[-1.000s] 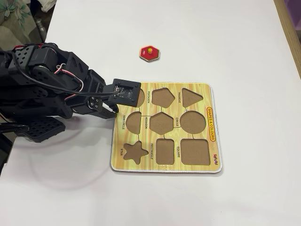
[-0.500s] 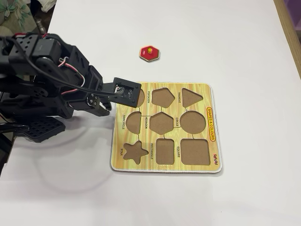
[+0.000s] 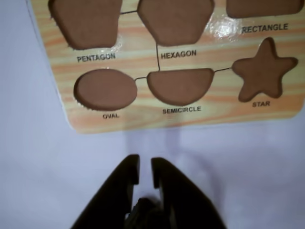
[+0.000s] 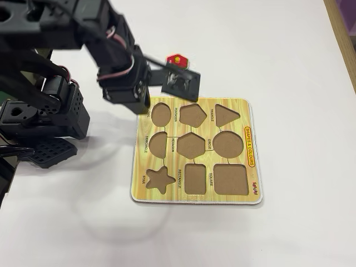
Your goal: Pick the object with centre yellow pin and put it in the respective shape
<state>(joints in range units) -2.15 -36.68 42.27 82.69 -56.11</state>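
Observation:
A red piece with a yellow centre pin [image 4: 177, 59] lies on the white table just beyond the top edge of the wooden shape board [image 4: 251, 146]. Its outline is partly hidden by my arm, and it is out of the wrist view. The board [image 3: 143, 64] has only empty brown cut-outs, among them oval [image 3: 106, 89], semicircle [image 3: 180, 86] and star [image 3: 263, 70]. My black gripper [image 3: 145, 166] hangs over bare table short of the board's edge. Its jaws stand nearly together with a thin gap and hold nothing. In the fixed view the gripper [image 4: 179, 83] is at the board's top-left corner.
The arm's base and motors [image 4: 50, 111] fill the left side of the fixed view. A wooden edge [image 4: 345, 33] runs along the table's far right. White tabletop surrounds the board.

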